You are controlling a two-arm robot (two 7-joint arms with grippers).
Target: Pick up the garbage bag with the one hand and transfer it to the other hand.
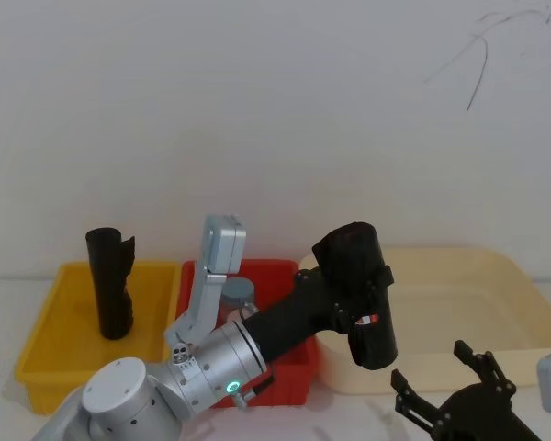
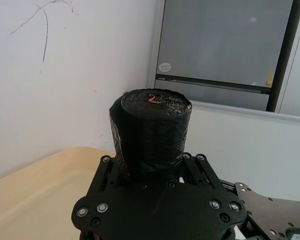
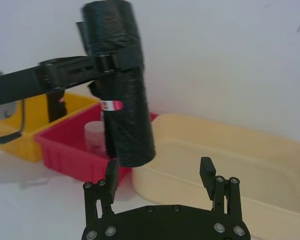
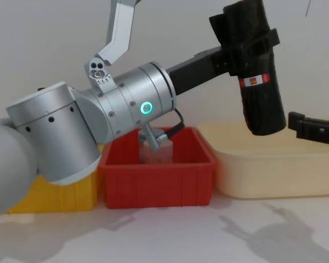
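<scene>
Gripping the garbage bag (image 1: 365, 299) (image 4: 259, 82) around its upper half, the left gripper (image 1: 372, 276) (image 4: 251, 43) had its two fingers (image 3: 112, 62) closed tight on the roll, one on each side. The bag hung up in the air and touched nothing else. Its long side ran almost straight up and down, with a small lean. The top end tipped toward the robot's left and the bottom end toward its right. The white-and-red label band (image 4: 254, 81) sat a little under the fingers, on the side facing the robot. The bag was over the spot where the red bin (image 1: 292, 366) met the cream bin (image 1: 500, 308), above the cream bin's left end.

The right gripper (image 1: 432, 367) (image 3: 159, 167) was about level with the bag's bottom end and to its right, near it but apart. Its fingers (image 3: 206, 172) were spread wide and held nothing.

Three bins stood side by side on the white table (image 4: 170, 235), toward its far edge by the wall. The yellow bin (image 1: 46, 335) was on the left, the red bin in the middle and the cream bin on the right. Another black roll (image 1: 110, 285) stood upright in the yellow bin. A small pale jar (image 4: 153, 152) stood in the red bin.
</scene>
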